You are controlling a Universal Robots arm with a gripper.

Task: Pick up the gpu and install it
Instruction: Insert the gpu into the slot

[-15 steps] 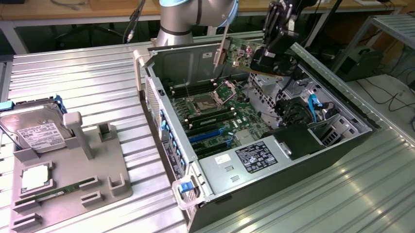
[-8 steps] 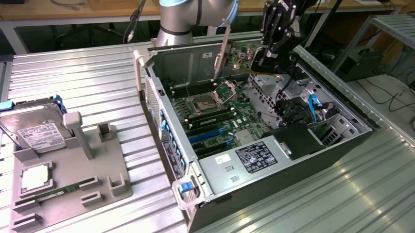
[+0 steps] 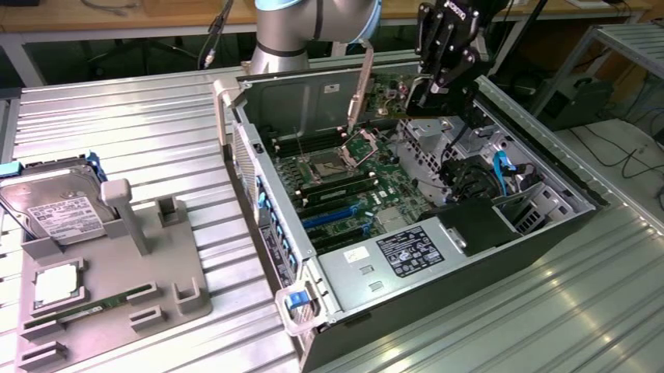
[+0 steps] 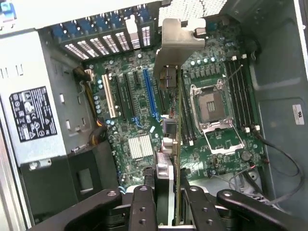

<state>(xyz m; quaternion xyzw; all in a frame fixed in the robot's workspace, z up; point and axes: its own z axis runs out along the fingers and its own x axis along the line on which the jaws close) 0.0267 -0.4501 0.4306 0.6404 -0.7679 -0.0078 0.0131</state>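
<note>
We saw the gripper (image 3: pixel 434 84) in the upper right of the exterior view, hanging over the far end of the open computer case (image 3: pixel 436 311). It was clenched on the gpu (image 4: pixel 172 130). In the wrist view the card stood edge-on between the two black fingers (image 4: pixel 142 207), one finger on each face. Its silver bracket (image 4: pixel 179 38) was at the end away from the gripper. The card was held above the motherboard (image 3: pixel 347 194), and we could not tell whether its lower edge touched anything. From the wrist camera it lined up between the long blue slot (image 4: pixel 150 94) and the empty processor socket (image 4: pixel 211 106), whose metal frame stood open. A small ribbed heat sink (image 4: pixel 140 147) sat on the board just beside the card's line. The power supply (image 3: pixel 415 252), with its black label, filled the near end of the case in the lower middle of the exterior view.

At the exterior view's left, well apart from the case, a grey parts holder (image 3: pixel 124 311) lay on the ribbed metal table (image 3: pixel 155 116). A silver hard drive (image 3: pixel 57 210) leaned in it in the left middle of the frame. A square processor chip (image 3: pixel 57 284) lay below that, and a slim green memory stick (image 3: pixel 93 305) sat near the lower left. The holder's tall upright slots (image 3: pixel 120 210) stood with nothing in them.
</note>
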